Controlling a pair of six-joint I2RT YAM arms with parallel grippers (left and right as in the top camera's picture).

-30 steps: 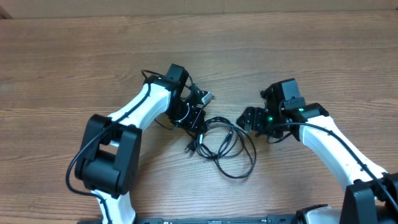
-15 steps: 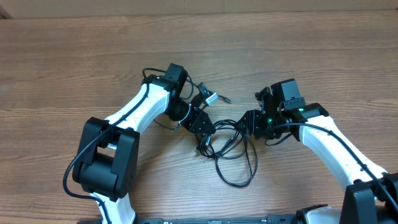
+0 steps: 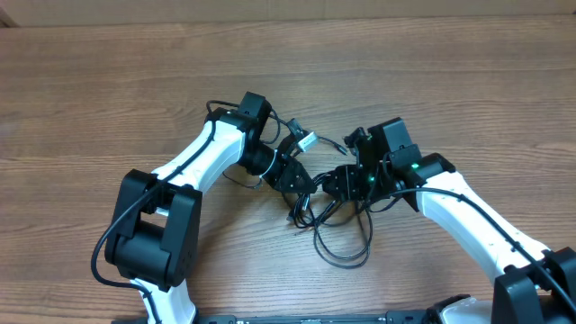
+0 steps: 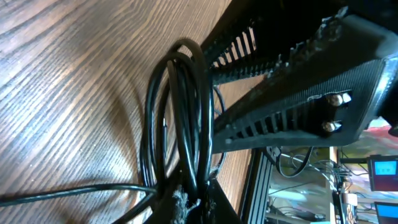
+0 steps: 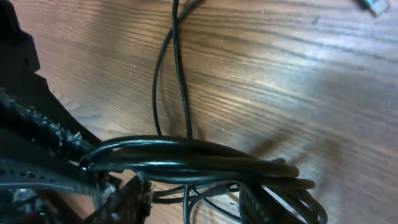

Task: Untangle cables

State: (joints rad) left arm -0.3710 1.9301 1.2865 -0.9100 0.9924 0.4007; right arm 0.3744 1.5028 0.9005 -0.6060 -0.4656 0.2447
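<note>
Cables (image 3: pixel 344 241) lie mid-way across the table (image 3: pixel 90 90), tangled between the two arms. The strands are too knotted to count, with one silver plug (image 3: pixel 306 141) poking out on top. The right fingers (image 3: pixel 340 180) have slid left into the tangle since a second ago and straddle the bundle, pinch unclear. The left fingers (image 3: pixel 295 176) stay clamped on it, the loop pulled longer.

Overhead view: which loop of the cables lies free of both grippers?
The big open loop lying flat on the arm-base side of the right gripper. The other cables bunch tightly between it and the left gripper.
</note>
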